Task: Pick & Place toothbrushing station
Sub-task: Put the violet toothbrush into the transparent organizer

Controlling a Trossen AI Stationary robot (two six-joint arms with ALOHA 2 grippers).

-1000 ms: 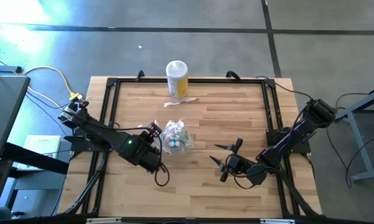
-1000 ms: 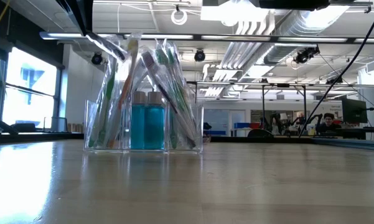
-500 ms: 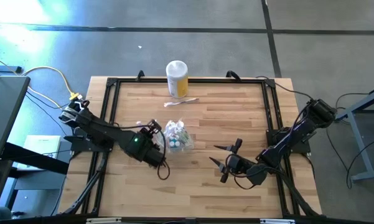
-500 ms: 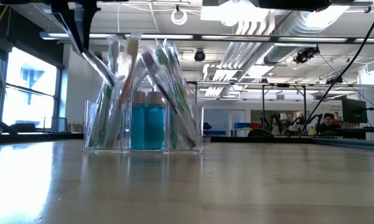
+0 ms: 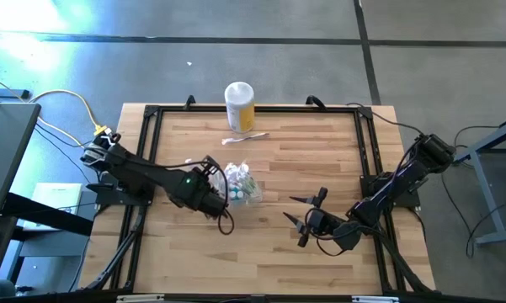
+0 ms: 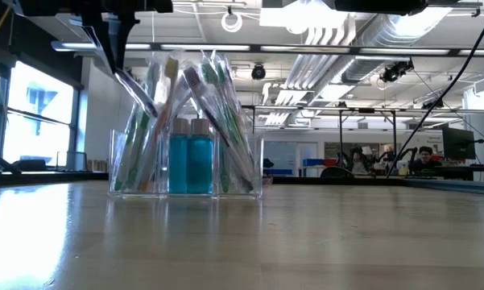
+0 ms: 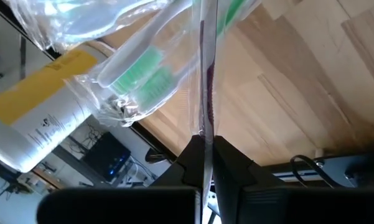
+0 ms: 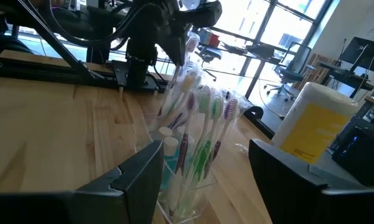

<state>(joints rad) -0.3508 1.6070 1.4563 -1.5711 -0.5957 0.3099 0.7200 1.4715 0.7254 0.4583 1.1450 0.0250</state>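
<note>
The toothbrushing station [image 5: 240, 183] is a clear container near the table's middle. It stands on its flat base and holds wrapped toothbrushes and two blue bottles [image 6: 189, 165]. It also shows in the right wrist view [image 8: 187, 162]. My left gripper [image 5: 221, 187] is just left of and above it, shut on a wrapped toothbrush [image 6: 137, 90] that slants down among the others. My right gripper [image 5: 301, 210] is open and empty toward the table's right, its fingers pointing at the station. My left gripper pinches the toothbrush's clear wrapper [image 7: 204, 124] between its two fingers, near the upper end. The fingers [image 6: 113, 40] come from above, slanting down. The toothbrush is tilted, and its lower end [image 6: 155, 111] reaches in among the brushes in the station.
A white-lidded yellow jar [image 5: 239, 105] stands at the table's far edge. A loose wrapped toothbrush [image 5: 244, 138] lies flat between the jar and the station. A black frame [image 5: 151, 151] runs around the tabletop. Bare wood lies in front of and to the right of the station.
My left gripper, still shut, has moved a little toward the far edge, up to the station. The toothbrush it holds has come with it, still slanted, in among the other brushes.
</note>
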